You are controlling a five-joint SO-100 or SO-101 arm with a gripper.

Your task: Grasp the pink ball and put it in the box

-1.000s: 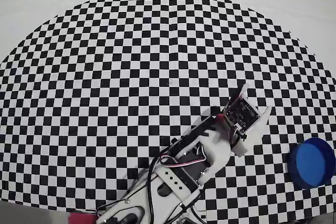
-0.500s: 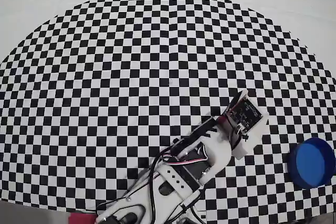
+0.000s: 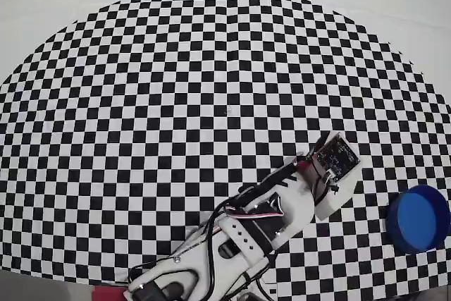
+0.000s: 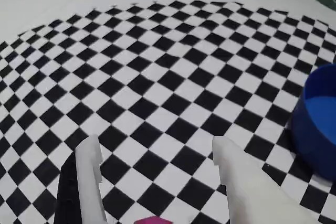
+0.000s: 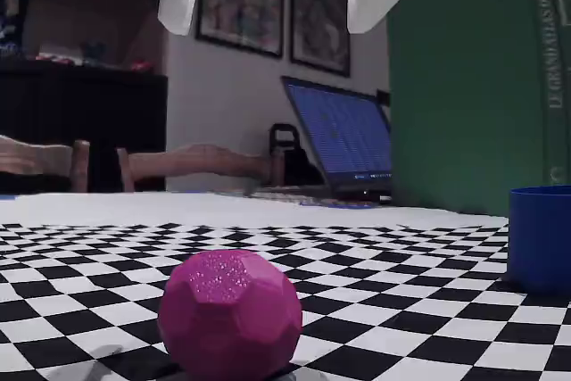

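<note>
ball (image 5: pixel 230 314): looks light, hard, faceted; you'd pinch its middle
gripper (image 4: pixel 157 156): jaws wide apart, empty
box (image 3: pixel 418 219): sits far right

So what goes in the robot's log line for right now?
gripper: open, above ball | ball: on mat, not held | box: empty-looking, right in overhead view

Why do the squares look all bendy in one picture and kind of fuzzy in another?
In the overhead view a fisheye lens curves the checkered mat into a dome. The wrist view is soft and blurry, especially the end effector and the box. The fixed view is dim, with the pink ball sharp and the room behind hazy.
</note>
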